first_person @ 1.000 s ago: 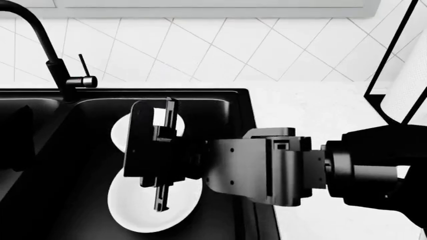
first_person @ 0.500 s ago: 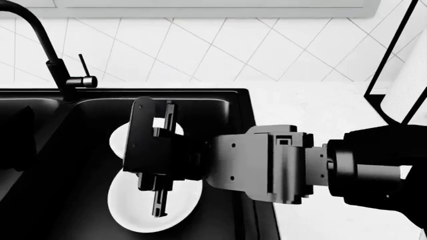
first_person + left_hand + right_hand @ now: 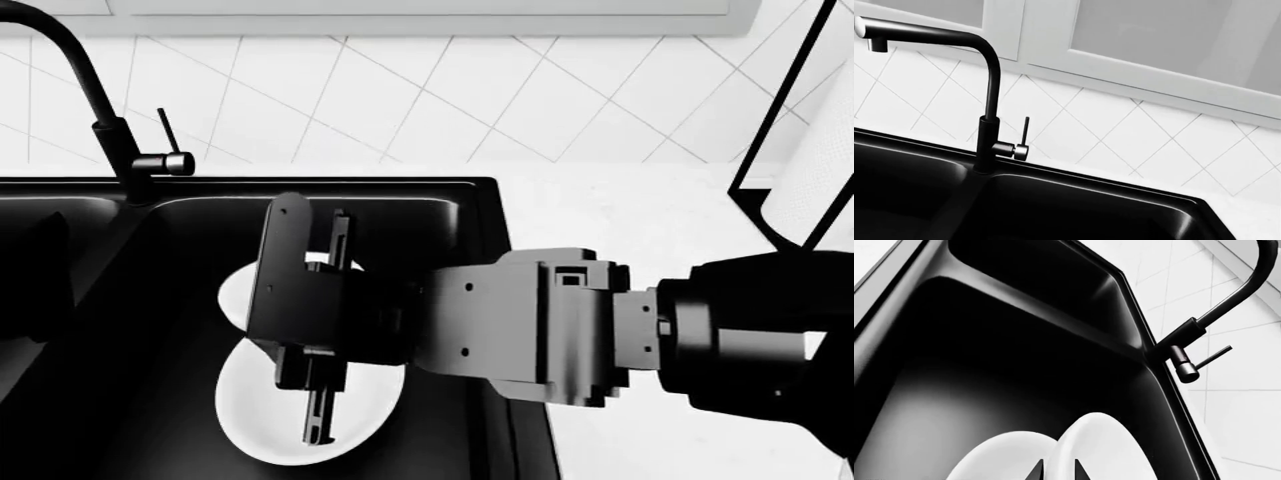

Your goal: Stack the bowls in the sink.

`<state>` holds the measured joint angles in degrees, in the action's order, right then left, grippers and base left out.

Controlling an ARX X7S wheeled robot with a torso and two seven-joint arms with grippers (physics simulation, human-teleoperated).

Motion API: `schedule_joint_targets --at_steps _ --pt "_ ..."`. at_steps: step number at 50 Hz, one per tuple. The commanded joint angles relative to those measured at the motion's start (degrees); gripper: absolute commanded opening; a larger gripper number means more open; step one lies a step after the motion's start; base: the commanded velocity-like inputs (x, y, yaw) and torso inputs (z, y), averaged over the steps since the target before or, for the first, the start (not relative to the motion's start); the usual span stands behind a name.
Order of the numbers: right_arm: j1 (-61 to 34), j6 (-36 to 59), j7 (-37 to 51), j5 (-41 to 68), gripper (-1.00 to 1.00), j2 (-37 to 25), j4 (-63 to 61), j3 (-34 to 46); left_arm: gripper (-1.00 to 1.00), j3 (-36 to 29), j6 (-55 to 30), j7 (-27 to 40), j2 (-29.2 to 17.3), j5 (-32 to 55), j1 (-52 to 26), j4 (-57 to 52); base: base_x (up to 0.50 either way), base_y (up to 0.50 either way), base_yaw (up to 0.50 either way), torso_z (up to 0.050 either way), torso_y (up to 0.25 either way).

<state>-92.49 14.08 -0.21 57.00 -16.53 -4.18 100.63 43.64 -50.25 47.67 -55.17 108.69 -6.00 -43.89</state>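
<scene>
Two white bowls lie side by side in the right basin of the black sink (image 3: 400,186). The smaller bowl (image 3: 238,285) is farther back and the larger bowl (image 3: 260,420) is nearer. My right gripper (image 3: 320,335) hangs over the place where they meet and hides much of both. In the right wrist view the smaller bowl (image 3: 1104,445) and the larger bowl (image 3: 997,460) show below the gripper (image 3: 1059,473). Its fingertips (image 3: 1038,473) are closed on the smaller bowl's near rim, holding it. The left gripper shows in no view.
A black gooseneck faucet (image 3: 131,150) with a side lever stands at the sink's back edge, by the divider between the basins (image 3: 1054,315). White counter (image 3: 627,220) runs to the right of the sink. A black-framed holder with a white roll (image 3: 801,130) stands at the far right.
My right gripper has sunk lower over the two bowls and turned a little, covering more of the smaller bowl. The smaller bowl has moved nearer, toward the larger bowl, which has not moved.
</scene>
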Motion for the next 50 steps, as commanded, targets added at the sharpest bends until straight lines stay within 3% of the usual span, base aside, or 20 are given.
schedule_joint_targets --at_steps 1,50 --pt "0.31 0.26 -0.78 -0.25 -1.00 0.21 0.80 -0.47 1.00 0.17 0.05 0.19 -0.17 0.26 0.07 -0.07 0.00 0.00 0.00 0.000 0.000" --pt "4.28 0.14 -4.64 -0.76 -1.00 2.66 4.95 0.65 1.00 0.42 -0.33 -0.34 0.50 -0.90 0.73 0.43 0.00 0.00 0.00 0.000 0.000"
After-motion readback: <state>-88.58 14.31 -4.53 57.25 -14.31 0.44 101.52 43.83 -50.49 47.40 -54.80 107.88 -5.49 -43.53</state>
